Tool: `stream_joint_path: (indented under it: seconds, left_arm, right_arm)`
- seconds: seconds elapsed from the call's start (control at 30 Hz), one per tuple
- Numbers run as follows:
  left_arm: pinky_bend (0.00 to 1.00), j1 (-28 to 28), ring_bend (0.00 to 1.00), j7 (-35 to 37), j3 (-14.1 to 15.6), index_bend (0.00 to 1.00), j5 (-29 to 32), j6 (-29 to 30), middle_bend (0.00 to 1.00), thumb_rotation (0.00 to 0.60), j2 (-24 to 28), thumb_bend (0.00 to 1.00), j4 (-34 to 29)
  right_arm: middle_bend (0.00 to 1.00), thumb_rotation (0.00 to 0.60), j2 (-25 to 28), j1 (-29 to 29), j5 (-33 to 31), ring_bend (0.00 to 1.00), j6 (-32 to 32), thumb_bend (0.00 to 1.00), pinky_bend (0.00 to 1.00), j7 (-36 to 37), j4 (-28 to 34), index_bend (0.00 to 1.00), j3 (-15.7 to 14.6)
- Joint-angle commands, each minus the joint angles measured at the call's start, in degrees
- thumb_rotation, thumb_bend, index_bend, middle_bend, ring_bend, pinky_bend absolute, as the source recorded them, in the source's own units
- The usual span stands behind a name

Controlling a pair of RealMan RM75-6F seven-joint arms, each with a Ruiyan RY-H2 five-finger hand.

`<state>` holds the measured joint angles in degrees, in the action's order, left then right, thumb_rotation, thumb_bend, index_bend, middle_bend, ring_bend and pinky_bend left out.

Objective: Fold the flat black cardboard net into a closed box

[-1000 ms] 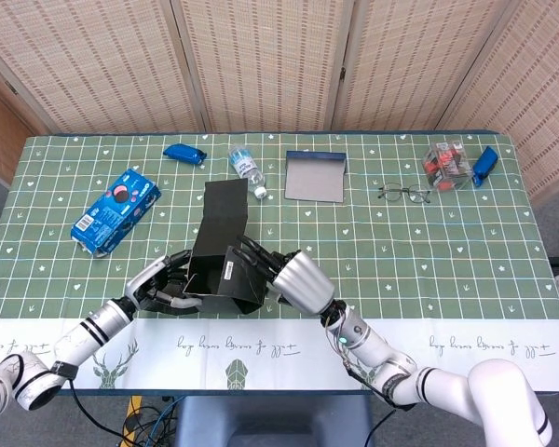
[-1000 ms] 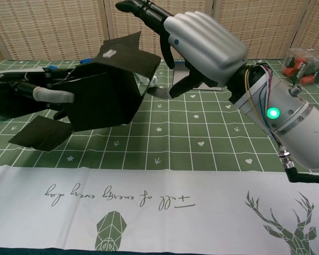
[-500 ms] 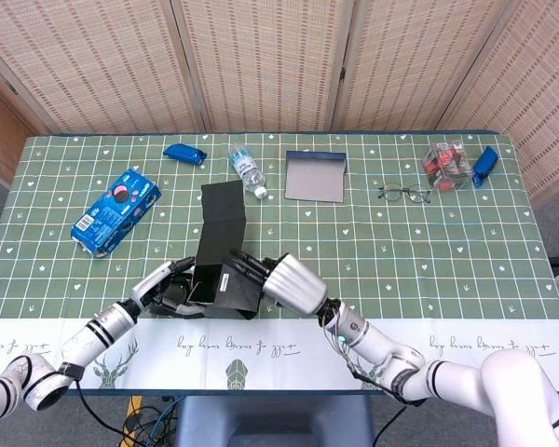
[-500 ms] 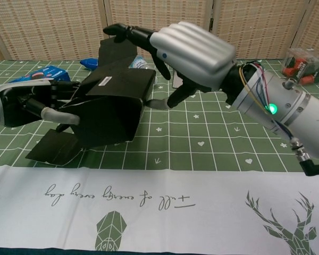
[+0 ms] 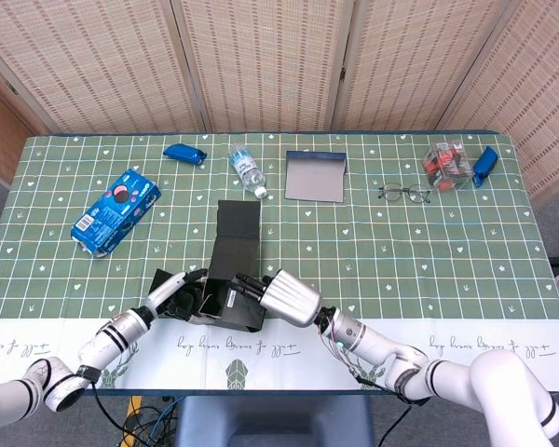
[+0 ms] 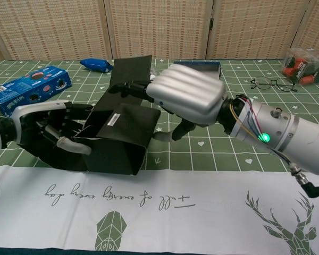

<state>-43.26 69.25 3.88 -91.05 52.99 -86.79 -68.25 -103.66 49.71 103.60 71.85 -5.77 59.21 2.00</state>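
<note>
The right hand [image 6: 183, 98] lies palm-down over the top of the black cardboard box [image 6: 119, 139], its dark fingers [image 6: 128, 88] stretched across the upper panel and its thumb hanging down at the box's right side; it presses on the cardboard rather than closing around it. The left hand [image 6: 48, 127] cups the box's left end, fingers curled against the dark panel there, so it holds the box from that side. In the head view the left hand [image 5: 175, 294] and right hand [image 5: 284, 296] sit on either side of the box [image 5: 229, 284].

The box is partly formed: a squat black body near the table's front edge, held just above where the green checked cloth [image 5: 373, 251] meets its white printed border, with one long flap [image 5: 238, 223] reaching away from the robot toward the middle of the table.

Beyond the box's flap lies a water bottle [image 5: 248, 170], and right of that a grey tray [image 5: 315, 177]. Further right of the box are spectacles [image 5: 403, 194], then a clear packet with red contents [image 5: 447, 162] and a blue item [image 5: 485, 163] beside it. Left of the box lies a blue biscuit packet [image 5: 115, 208], and beyond it a small blue wrapper [image 5: 184, 153].
</note>
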Motion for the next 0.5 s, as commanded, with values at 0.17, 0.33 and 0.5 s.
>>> stream_joint_path:
  seconds: [0.17,0.33,0.5]
  left_arm:
    - [0.68,0.8,0.52,-5.0,0.5,0.26,0.3,-0.4,0.22,0.6,-3.3,0.15,2.9]
    - [0.68,0.9,0.52,-6.5,0.7,0.23,0.3,-0.7,0.22,0.6,-4.4,0.15,3.9]
    - [0.68,0.9,0.51,-7.4,0.6,0.16,0.0,-0.3,0.19,0.6,-4.5,0.15,3.8]
  right_arm:
    - [0.22,0.6,-4.4,0.2,1.6,0.71,-0.2,0.28,1.0,3.6,-8.2,0.1,-2.8]
    - [0.22,0.6,-6.8,0.5,2.6,0.72,0.3,0.28,1.0,6.3,-12.8,0.11,-4.2]
    - [0.23,0.6,-8.2,1.5,3.3,0.72,1.7,0.3,1.0,8.1,-15.9,0.12,-4.2]
